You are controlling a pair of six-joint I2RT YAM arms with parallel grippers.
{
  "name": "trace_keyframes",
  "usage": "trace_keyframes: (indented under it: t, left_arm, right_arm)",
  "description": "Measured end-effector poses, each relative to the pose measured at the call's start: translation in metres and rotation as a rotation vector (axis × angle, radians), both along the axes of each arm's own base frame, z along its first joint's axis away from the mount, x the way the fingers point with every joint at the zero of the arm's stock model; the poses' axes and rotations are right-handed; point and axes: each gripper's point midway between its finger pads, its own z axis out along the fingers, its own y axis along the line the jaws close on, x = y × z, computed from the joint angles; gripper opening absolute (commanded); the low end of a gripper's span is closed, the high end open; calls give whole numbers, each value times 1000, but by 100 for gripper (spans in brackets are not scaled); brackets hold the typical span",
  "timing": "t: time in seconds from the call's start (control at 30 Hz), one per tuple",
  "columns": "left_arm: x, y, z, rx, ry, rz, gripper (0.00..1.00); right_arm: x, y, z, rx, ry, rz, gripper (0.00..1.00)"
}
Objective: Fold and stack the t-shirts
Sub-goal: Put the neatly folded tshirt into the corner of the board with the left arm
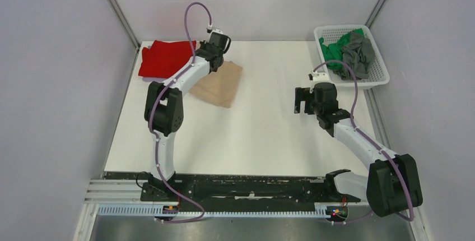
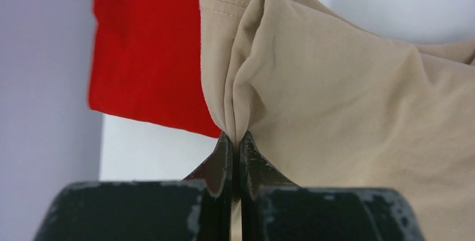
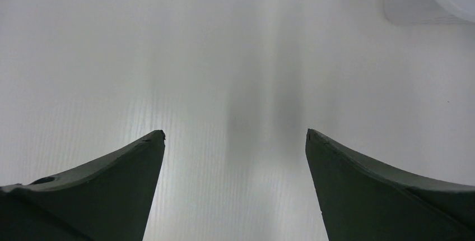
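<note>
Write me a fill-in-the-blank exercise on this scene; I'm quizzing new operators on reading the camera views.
The left hand is ____ on the soft beige cloth t-shirt.
The right hand hangs ____, holding nothing.
In the top view, the flat red cloth t-shirt lies to the beige one's ____.
The crumpled green and grey shirts lie in the white plastic mesh ____.
Missing: shut, open, left, basket.

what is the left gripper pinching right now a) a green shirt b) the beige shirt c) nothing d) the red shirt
B: the left gripper is shut on a bunched fold of the beige shirt, while the red shirt lies untouched behind it.
</note>
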Motion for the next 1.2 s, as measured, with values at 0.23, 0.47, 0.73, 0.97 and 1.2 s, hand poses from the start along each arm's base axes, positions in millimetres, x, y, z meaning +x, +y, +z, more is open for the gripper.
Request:
trace_keyframes:
  t: [0.23, 0.47, 0.73, 0.97, 1.2]
  left_arm:
    - [26, 44, 40, 162, -42, 19, 2]
    - [47, 81, 83, 260, -101, 31, 2]
    - [57, 90, 119, 324, -140, 35, 2]
    - [59, 89, 144, 311, -189, 42, 2]
    - [59, 97, 144, 313, -181, 52, 2]
  right_arm:
    - [1, -11, 0, -46, -6, -35, 98]
    - [1, -17, 0, -70, -6, -56, 98]
    - [-2, -20, -8, -87, 26, -64, 98]
    - [-1, -18, -13, -86, 50, -57, 98]
    - [-1, -16, -14, -81, 56, -49, 98]
